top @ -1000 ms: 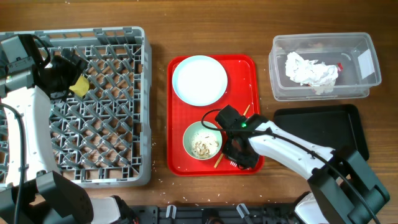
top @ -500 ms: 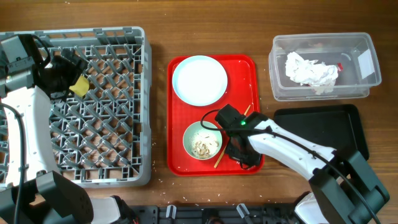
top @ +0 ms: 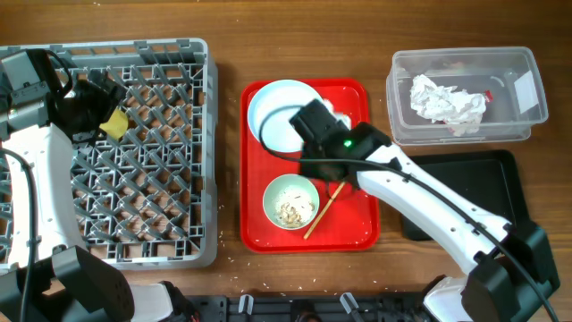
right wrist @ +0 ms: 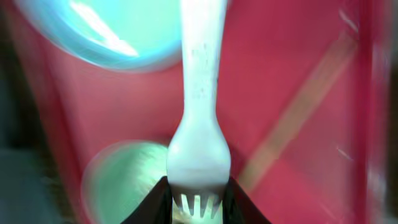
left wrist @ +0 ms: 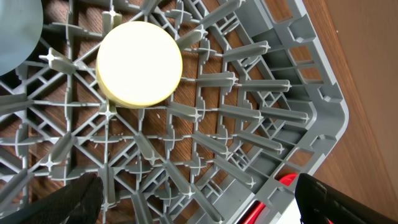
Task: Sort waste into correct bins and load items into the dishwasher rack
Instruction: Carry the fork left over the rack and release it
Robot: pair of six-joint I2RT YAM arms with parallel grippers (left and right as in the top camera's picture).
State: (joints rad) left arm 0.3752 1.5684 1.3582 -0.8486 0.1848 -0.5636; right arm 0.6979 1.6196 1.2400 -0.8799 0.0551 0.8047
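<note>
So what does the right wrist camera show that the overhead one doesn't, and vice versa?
Only right wrist: the white fork, its pronged end pinched in the right jaws. Only overhead: the grey rack with the yellow cup, the clear tub holding the napkin, the black tray. Both: red tray, blue plate, green bowl, a chopstick.

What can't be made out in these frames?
Right gripper, shut on the fork: overhead, hidden under its own arm.
Plate: overhead, right side covered by that arm.
Green bowl: right wrist, motion blur, contents unreadable.
Pale blue dish: left wrist, cut off by the top-left corner.
</note>
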